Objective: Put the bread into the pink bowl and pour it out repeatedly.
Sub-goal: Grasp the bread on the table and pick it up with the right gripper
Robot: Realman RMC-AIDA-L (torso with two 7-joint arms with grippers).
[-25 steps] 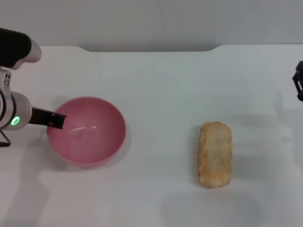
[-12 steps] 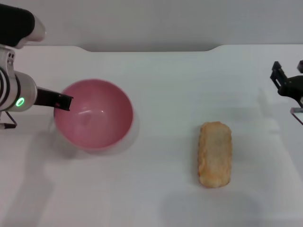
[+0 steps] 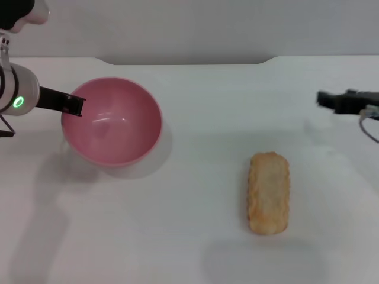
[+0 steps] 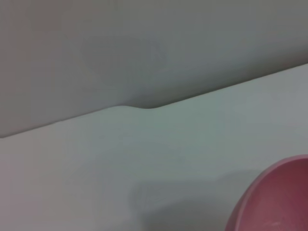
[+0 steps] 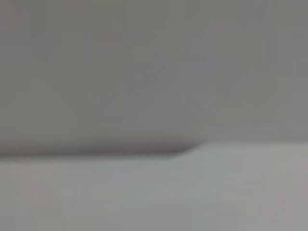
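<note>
The pink bowl [image 3: 112, 124] is at the left of the head view, lifted off the white table, its shadow spread beneath it. My left gripper [image 3: 72, 105] is shut on the bowl's left rim. Part of the rim shows in the left wrist view [image 4: 279, 202]. The bread [image 3: 269, 192] lies flat on the table at right of centre, lengthwise toward me, with nothing touching it. My right gripper [image 3: 325, 99] comes in from the right edge, above and to the right of the bread, well apart from it.
The white table [image 3: 201, 106] ends at a far edge with a raised step along a grey wall. The right wrist view shows only the table's edge and the wall.
My left gripper has lifted the bowl up and away from me. My right gripper has moved in from the right edge toward the table's middle. The bread has not moved.
</note>
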